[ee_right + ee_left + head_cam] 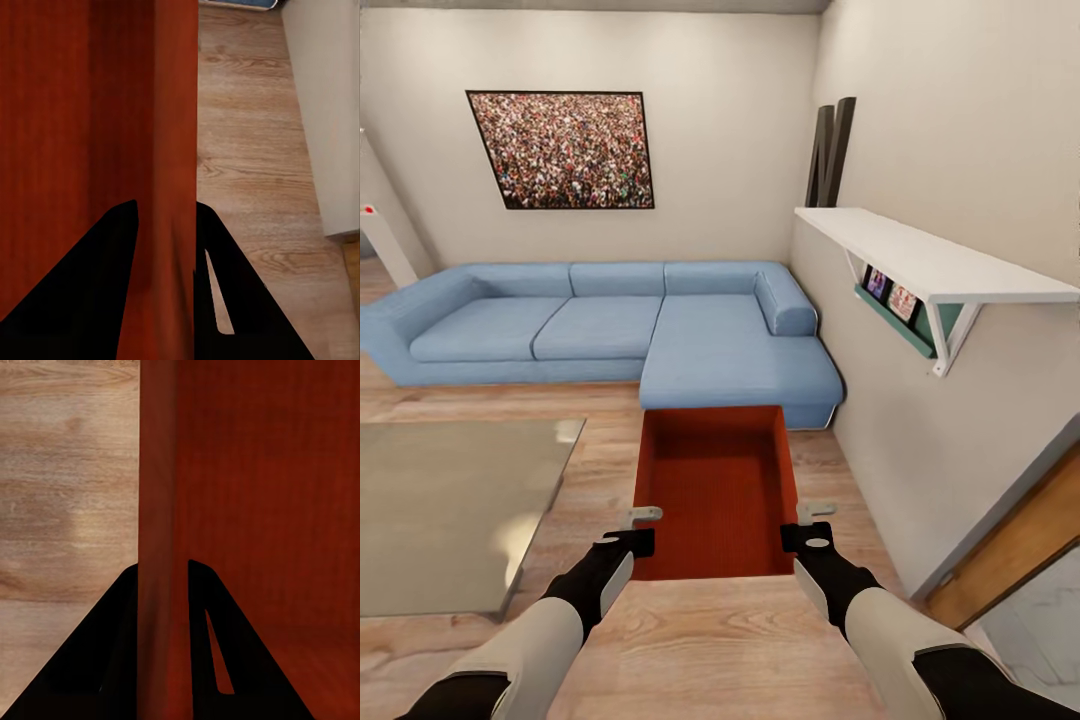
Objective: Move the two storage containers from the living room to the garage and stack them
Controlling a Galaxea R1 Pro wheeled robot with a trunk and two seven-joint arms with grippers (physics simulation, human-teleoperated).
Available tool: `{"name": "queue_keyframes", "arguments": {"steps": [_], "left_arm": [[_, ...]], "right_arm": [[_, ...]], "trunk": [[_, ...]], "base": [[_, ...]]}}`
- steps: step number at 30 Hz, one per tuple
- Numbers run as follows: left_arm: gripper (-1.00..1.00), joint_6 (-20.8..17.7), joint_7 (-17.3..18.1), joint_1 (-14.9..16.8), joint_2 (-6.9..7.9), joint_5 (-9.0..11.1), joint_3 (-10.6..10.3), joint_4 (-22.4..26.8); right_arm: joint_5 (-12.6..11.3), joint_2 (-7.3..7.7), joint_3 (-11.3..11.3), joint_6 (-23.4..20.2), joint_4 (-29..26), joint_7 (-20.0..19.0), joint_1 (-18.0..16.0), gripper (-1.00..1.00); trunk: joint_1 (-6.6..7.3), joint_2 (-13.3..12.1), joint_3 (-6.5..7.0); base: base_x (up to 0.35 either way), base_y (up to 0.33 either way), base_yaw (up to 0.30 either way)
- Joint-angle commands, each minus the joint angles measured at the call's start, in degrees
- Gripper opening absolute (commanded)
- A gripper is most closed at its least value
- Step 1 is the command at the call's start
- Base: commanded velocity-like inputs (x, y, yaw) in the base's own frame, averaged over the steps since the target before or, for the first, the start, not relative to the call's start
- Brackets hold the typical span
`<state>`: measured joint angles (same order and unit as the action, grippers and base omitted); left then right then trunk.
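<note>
Head view, left side: my left gripper [643, 528] sits at the left wall of one storage container [712, 490], with the glass coffee table [450, 510] further out to its left and the blue sofa [610, 325] well ahead of it.
Left claw state: in the left wrist view the dark fingers [206, 607] straddle the red-orange wall [157, 510], one on each face, so I read it as clamped on that wall.
Container position: it hangs between my two claws, its open top facing me, its long sides running away from me toward the sofa; the wood-plank floor [720, 640] shows beneath its near edge.
Right claw state: my right gripper [807, 526] is at the opposite wall, and the right wrist view shows its fingers [214, 247] either side of that wall [176, 112], so I judge it clenched on the box as well.
Right of the right claw: a pale wall with a white shelf [930, 262] above, and an orange-wood door [1020, 545] down near my forearm.
Done so far: one box appears gripped two-handed and ready to carry, as far as I can judge.
Left to do: I am in the living room; this box has yet to reach the garage floor, and the second one has yet to be fetched and stacked on it.
Second container: I cannot place it from here.
</note>
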<state>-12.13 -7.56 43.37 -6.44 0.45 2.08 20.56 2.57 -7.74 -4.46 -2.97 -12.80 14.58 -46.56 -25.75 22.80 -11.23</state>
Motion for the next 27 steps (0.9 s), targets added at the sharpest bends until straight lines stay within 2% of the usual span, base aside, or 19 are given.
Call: {"name": "queue_keyframes", "arguments": {"steps": [1,27], "left_arm": [[-1.00,2.2,-0.3,0.1,0.03,0.2,-0.4,0.3],[-1.00,2.2,-0.3,0.1,0.03,0.2,-0.4,0.3]], "right_arm": [[-0.8,0.54,-0.9,-0.3,0.2,0.2,0.0,-1.00],[-0.8,0.54,-0.9,-0.3,0.2,0.2,0.0,-1.00]], "trunk": [[-0.03,0.1,-0.02],[-0.03,0.1,2.34]], "base": [[0.000,0.000,0.000],[0.000,0.000,0.000]]}}
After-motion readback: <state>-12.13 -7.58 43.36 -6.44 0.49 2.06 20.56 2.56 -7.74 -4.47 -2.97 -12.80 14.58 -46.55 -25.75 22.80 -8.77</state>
